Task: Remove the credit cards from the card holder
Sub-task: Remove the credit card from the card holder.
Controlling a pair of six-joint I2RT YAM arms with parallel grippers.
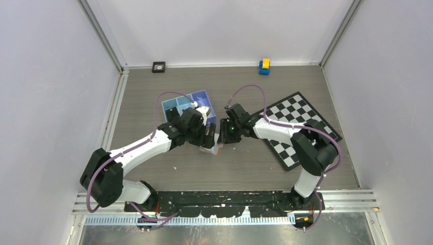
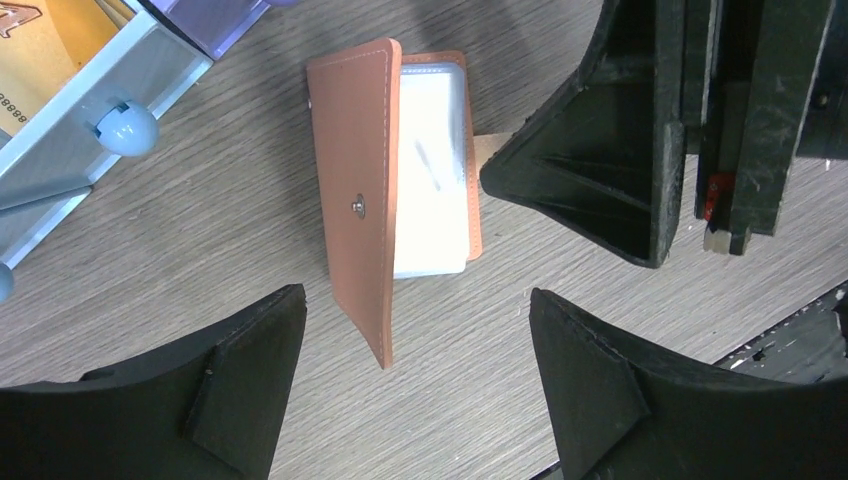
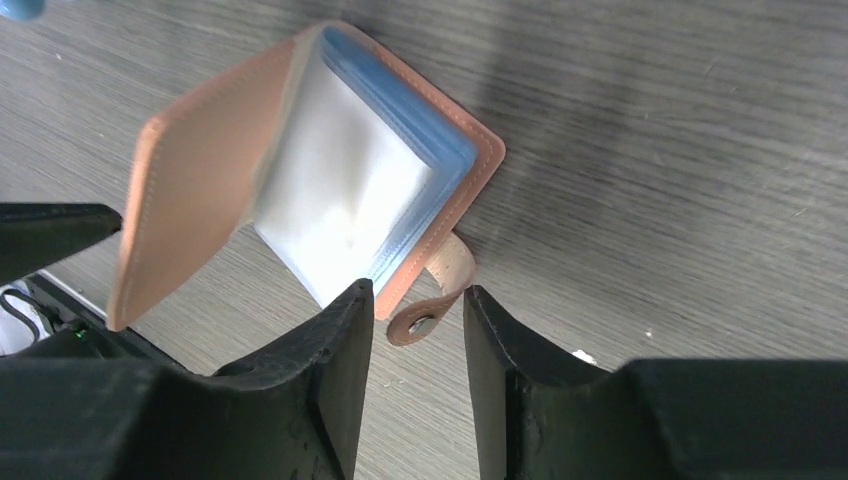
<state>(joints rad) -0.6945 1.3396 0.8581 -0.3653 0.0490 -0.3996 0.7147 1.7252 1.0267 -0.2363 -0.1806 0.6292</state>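
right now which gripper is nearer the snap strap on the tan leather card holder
Right. The right gripper straddles the snap strap of the tan leather card holder; the left gripper hangs open above the holder, apart from the strap.

Digits "8888" on orange card (image 2: 38, 52)

Card holder (image 2: 350, 190): tan-brown leather look, paler stitching along the edges, silver snap stud (image 2: 357, 206); the sleeves (image 2: 432, 200) inside are cloudy white, tinted blue at their stacked edges in the right wrist view. To its far left a blue tray (image 1: 176, 104) holds an orange card (image 2: 35, 50) with dark digits; to the right a black-and-white checkered board (image 1: 301, 109); table (image 1: 245, 168) grey-brown, wood-grained. Left gripper (image 2: 415, 310) and right gripper (image 3: 415, 300) black, cables (image 1: 164, 97) purple; at the far edge a blue toy (image 1: 264, 67) topped yellow-orange.
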